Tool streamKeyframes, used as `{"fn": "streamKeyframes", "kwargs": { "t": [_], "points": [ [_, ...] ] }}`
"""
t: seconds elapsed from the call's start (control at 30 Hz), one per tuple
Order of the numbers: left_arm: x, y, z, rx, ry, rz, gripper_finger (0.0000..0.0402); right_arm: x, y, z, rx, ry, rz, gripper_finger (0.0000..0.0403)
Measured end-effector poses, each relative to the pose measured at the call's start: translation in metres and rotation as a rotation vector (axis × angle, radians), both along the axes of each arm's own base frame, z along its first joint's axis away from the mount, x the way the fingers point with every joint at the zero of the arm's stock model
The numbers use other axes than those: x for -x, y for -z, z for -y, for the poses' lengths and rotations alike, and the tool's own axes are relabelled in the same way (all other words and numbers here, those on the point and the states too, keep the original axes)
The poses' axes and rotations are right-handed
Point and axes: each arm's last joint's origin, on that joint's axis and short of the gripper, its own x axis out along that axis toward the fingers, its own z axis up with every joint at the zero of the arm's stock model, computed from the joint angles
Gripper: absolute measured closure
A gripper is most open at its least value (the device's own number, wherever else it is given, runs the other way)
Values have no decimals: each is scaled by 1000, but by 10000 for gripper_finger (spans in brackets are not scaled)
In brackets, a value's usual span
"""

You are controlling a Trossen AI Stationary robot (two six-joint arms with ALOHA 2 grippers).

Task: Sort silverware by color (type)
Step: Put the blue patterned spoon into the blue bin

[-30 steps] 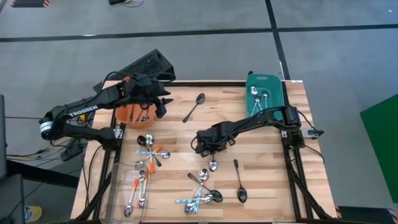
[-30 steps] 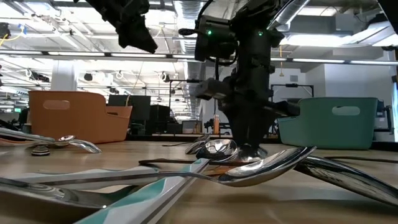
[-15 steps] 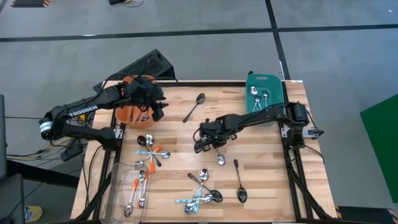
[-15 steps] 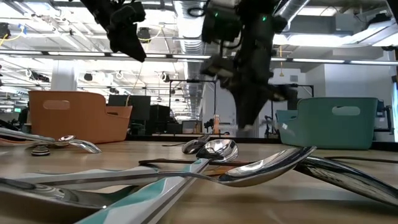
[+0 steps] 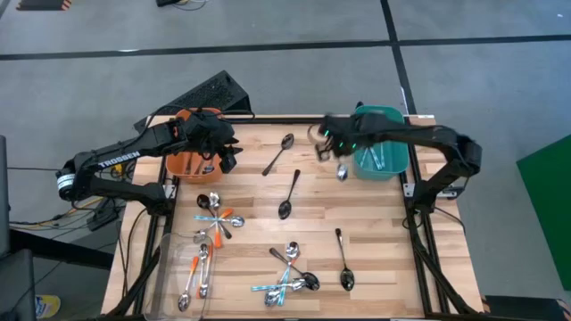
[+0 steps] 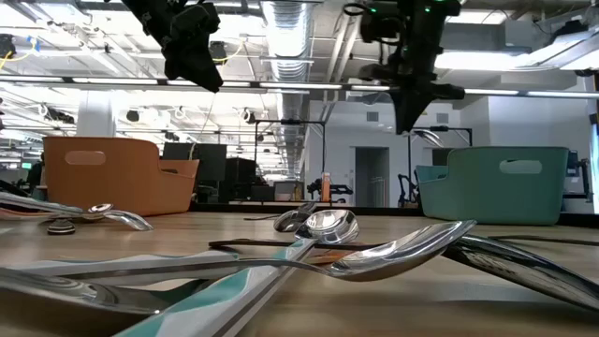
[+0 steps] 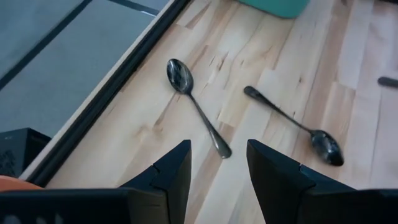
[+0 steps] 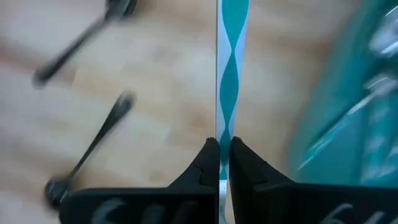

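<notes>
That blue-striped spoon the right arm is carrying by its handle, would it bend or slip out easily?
Probably stiff: the blue-striped spoon runs dead straight out from the right gripper. It may be slippery, since the jaws pinch only a thin, smooth handle edge. It looks light for its size, hanging beside the teal bin with no visible sag.

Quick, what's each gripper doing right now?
Left gripper: open, empty, over the orange bin.
Right gripper: shut on a blue-handled spoon, beside the teal bin.
</notes>
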Motion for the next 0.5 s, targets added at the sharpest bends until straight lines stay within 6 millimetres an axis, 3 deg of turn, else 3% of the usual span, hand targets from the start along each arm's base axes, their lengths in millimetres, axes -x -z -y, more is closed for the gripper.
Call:
{"fn": "streamKeyframes", "kwargs": {
  "t": [0.23, 0.37, 0.5],
  "points": [
    [-6, 0, 13, 58, 9, 28, 258, 48, -19, 51, 141, 116, -86, 378],
    [-11, -2, 22, 73, 0, 65, 258, 71, -10, 71, 114, 136, -202, 378],
    [-16, -5, 29, 75, -32, 113, 258, 86, 13, 77, 51, 165, -286, 365]
  ]
}}
